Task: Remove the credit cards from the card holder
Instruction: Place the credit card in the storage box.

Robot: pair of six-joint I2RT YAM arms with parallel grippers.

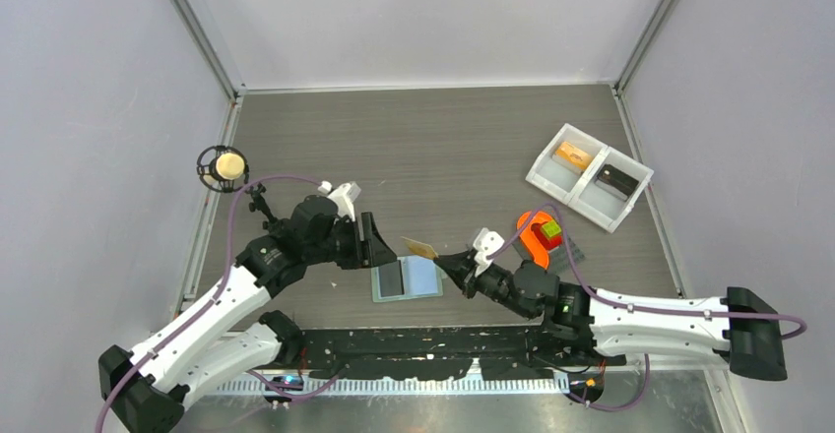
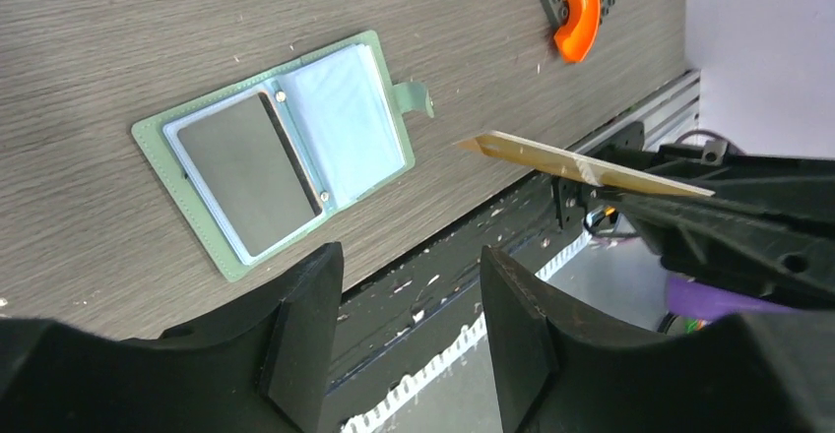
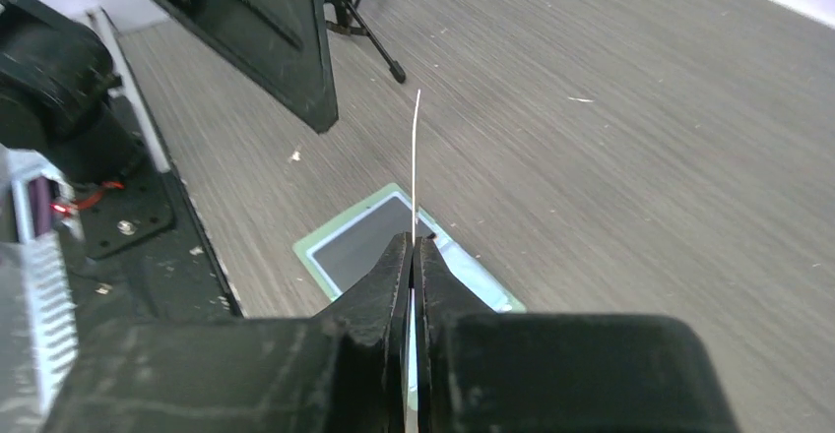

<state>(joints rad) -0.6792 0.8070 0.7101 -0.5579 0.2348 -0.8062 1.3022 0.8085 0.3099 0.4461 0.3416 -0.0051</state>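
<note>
The right pincer [image 1: 440, 256] is clamped shut on a tan card [image 1: 420, 247] lifted just above the card holder [image 1: 406, 278], which lies open between the arms, so I'd say this card needs setting aside next, while the left pincer [image 1: 379, 243], half open and empty, hangs near the dark card [image 2: 241, 172] in the pocket.

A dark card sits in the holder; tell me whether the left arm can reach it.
Probably yes: the left tool is open and empty, and the card holder lies open close by, dark card uncovered.
</note>
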